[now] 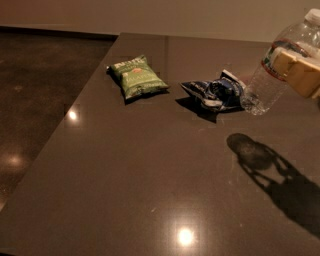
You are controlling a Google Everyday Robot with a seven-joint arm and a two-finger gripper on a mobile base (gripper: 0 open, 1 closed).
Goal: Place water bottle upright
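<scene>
Water bottle [265, 85] held tilted over tabletop [150, 175], far right.
It is pinched at mid-body by the tool [295, 68], seemingly not yet touching down; base is aimed downward, cap uppermost, for standing.

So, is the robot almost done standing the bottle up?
About halfway. Done: the gripper is shut on the bottle, at the right edge of the view. Happening now: the bottle hangs tilted above the table, cap up, base near the blue bag. Its shadow lies apart from it, so it isn't touching down. Left: straighten it, lower it onto its base and let go.
</scene>
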